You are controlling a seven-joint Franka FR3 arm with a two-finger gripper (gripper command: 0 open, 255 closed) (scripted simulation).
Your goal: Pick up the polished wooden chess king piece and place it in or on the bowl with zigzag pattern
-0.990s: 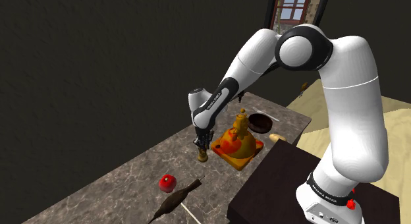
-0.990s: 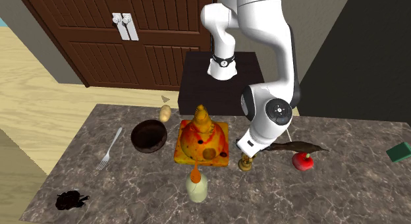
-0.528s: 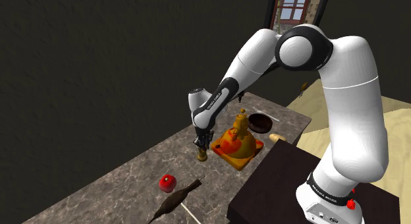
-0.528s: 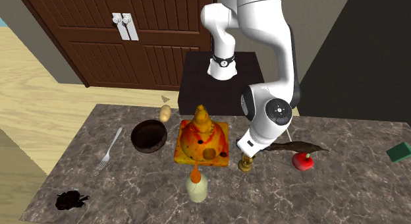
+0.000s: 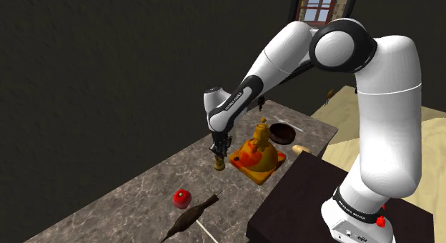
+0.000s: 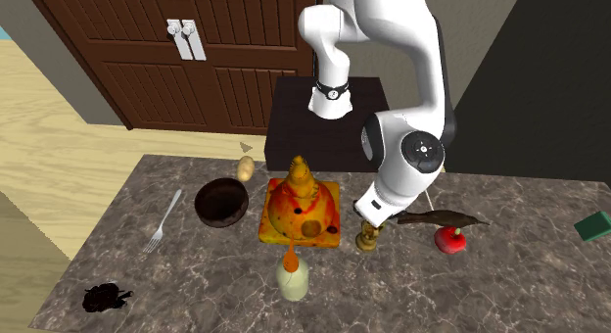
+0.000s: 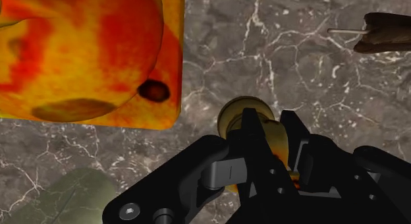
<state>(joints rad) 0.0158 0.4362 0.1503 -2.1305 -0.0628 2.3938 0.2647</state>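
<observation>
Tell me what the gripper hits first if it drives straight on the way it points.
The gripper points down at the counter. The king it clasps would likely touch bare counter first; how much gap is left is unclear.

Right under the gripper point(image 5: 219, 156) is a long table point(image 5: 129, 199) with a grey, stony top. Past the gripper a dark wall point(image 5: 107, 63) goes up. Far from it are a window point(image 5: 319, 6), a big brown door point(image 6: 196, 67) and a pale wood floor point(image 6: 49, 135).
</observation>
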